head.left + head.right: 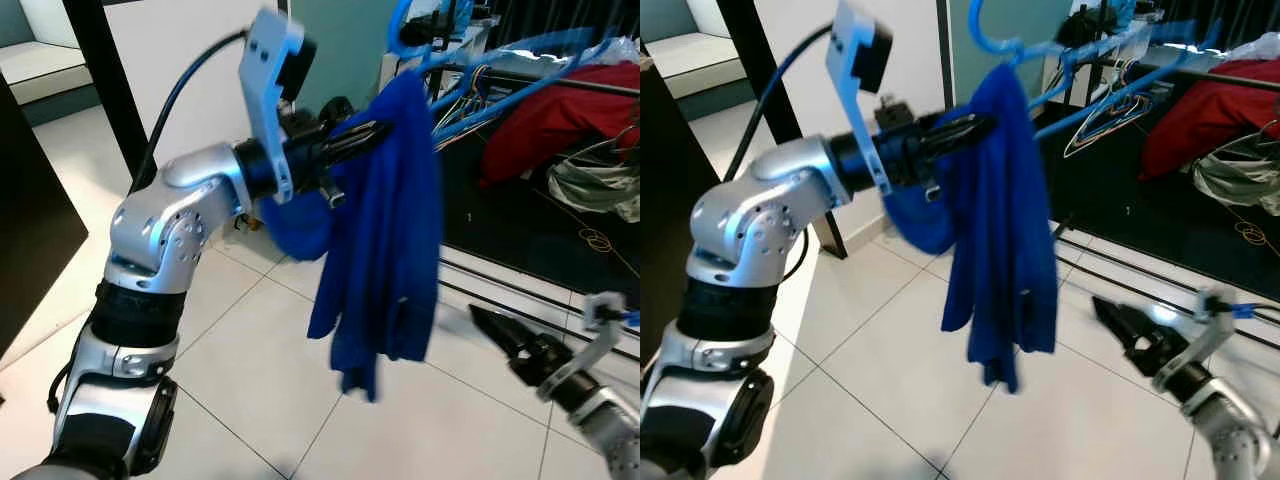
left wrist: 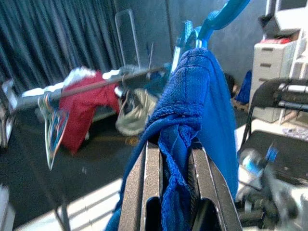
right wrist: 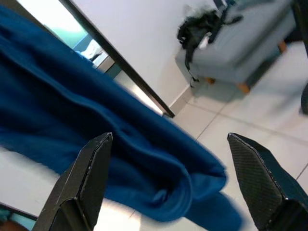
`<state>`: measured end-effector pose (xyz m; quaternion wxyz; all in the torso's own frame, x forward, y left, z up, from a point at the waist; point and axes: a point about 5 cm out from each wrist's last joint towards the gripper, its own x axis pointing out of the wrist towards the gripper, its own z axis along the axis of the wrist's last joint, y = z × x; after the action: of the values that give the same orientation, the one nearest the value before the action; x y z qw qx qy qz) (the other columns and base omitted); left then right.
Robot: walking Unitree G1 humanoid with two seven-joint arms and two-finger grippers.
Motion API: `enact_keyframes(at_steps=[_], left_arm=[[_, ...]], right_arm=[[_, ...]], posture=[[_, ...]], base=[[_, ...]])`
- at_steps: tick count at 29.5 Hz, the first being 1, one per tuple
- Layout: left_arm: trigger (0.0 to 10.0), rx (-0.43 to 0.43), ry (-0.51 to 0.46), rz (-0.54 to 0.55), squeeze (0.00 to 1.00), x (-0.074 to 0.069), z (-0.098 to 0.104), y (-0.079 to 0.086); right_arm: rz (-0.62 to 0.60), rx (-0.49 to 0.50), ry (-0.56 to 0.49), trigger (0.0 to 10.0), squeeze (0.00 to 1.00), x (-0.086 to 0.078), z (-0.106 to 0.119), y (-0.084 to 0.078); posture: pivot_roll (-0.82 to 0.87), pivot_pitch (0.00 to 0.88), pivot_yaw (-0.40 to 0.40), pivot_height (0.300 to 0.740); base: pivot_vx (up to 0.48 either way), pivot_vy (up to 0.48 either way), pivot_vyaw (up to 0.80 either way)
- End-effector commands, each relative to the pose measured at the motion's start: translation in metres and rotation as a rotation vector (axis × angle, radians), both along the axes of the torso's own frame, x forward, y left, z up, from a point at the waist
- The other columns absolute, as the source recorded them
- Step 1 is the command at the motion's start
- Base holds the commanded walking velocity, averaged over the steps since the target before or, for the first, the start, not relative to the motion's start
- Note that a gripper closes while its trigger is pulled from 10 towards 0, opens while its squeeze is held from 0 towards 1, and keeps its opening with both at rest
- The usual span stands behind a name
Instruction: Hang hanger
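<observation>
Left gripper (image 1: 375, 130) clamped on shirt (image 1: 385, 230) under hanger (image 1: 985, 35), hook up, rail (image 2: 96, 85) ahead (right gripper (image 1: 1115, 322) low, jaws apart).

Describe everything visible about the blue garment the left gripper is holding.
The blue fabric garment, soft and terry-like with a stitched hem, hangs limp from a light blue plastic hanger whose hook rises above it. The left gripper is shut on a bunched fold near its top. Its lower end dangles above the white tiled floor, apart from the open right gripper.
</observation>
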<state>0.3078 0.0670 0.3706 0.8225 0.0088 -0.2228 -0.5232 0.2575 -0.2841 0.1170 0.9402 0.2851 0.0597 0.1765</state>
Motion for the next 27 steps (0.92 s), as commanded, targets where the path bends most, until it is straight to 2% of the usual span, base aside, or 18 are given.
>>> enact_keyframes(at_steps=[1,2,6,11,12,13,16,27], left_arm=[[8.0,-0.061,-0.034,0.006,0.0,-0.002,0.011,0.007],[10.0,-0.074,-0.037,0.012,0.0,-0.001,0.014,0.008],[10.0,-0.1,-0.037,0.013,0.0,0.001,0.019,0.011],[10.0,-0.125,-0.034,0.002,0.0,0.002,0.023,0.013],[10.0,-0.135,-0.033,-0.001,0.0,0.002,0.025,0.013],[10.0,-0.135,-0.033,-0.001,0.0,0.002,0.025,0.013],[10.0,-0.142,-0.036,-0.007,0.0,0.003,0.028,0.013],[10.0,-0.15,-0.039,-0.004,0.0,0.005,0.034,0.014]], right_arm=[[-0.002,0.008,0.024,10.0,0.0,0.001,-0.001,0.002],[0.015,-0.017,0.059,10.0,0.0,-0.001,-0.006,0.006],[0.051,-0.045,0.12,10.0,0.0,-0.004,-0.013,0.014],[0.078,-0.036,0.138,10.0,0.0,-0.002,-0.016,0.021],[0.111,-0.05,0.145,10.0,0.0,-0.001,-0.017,0.027],[0.111,-0.05,0.145,10.0,0.0,-0.001,-0.017,0.027],[0.199,-0.063,0.128,10.0,0.0,-0.003,-0.015,0.041],[0.297,-0.05,0.069,10.0,0.0,-0.003,-0.003,0.052]], posture=[[-0.07,0.068,0.038,0.74],[-0.07,0.069,0.035,0.74],[-0.07,0.07,0.035,0.74],[-0.07,0.069,0.035,0.74],[-0.07,0.069,0.035,0.74],[-0.07,0.069,0.035,0.74],[-0.06,0.067,0.029,0.74],[-0.05,0.06,0.022,0.74]], base=[[0.0,0.0,0.0],[0.0,0.0,0.0],[0.0,0.0,0.0],[0.0,0.0,0.0],[0.0,0.0,0.0],[0.0,0.0,0.0],[0.0,0.0,0.0],[0.0,0.0,0.0]])
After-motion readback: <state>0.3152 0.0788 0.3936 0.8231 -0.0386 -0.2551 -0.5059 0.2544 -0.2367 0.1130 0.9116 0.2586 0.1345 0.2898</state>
